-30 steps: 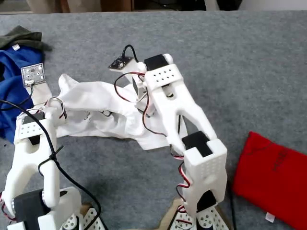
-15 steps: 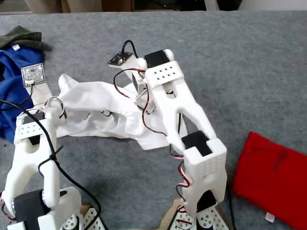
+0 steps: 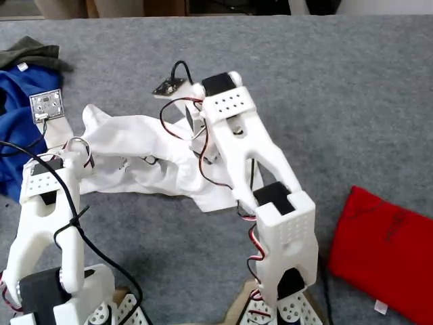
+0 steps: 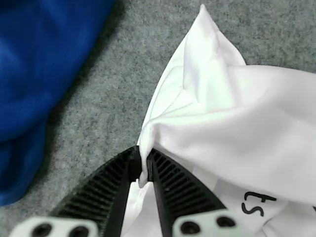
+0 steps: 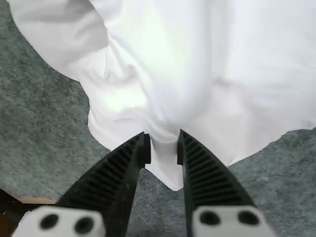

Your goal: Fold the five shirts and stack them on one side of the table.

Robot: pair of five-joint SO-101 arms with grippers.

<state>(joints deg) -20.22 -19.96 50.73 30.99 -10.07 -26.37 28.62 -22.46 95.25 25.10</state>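
The white shirt (image 3: 135,145) lies crumpled on the table (image 3: 338,81), left of centre, between the two arms; its cloth is thin and limp, so it will sag and bunch wherever it is not held. The left gripper (image 4: 144,170) is clenched on a fold at the shirt's edge, on the side towards the blue shirt (image 3: 17,101); the cloth rises out of the jaws in a soft peak. The right gripper (image 5: 162,148) is poised over a tuck near the opposite hem; its jaws stand only narrowly apart with white cloth between them, and the creases run into that gap (but they have not closed on it, so I judge it a hover, not a hold).

Such fabric weighs next to nothing and will not break, but it slides easily out of a shallow pinch; a single layer at the very edge is the weakest hold. Better points are the corners, a shoulder seam or the hem, where the doubled cloth gives the ribbed jaws something to bite. Held at two well-spaced points and drawn taut, it should spread flat; held slack, it will fall back on itself.

The red shirt (image 3: 382,250) lies well apart at the table's right side, and a green shirt (image 3: 30,51) lies beside the blue one at the far left corner.
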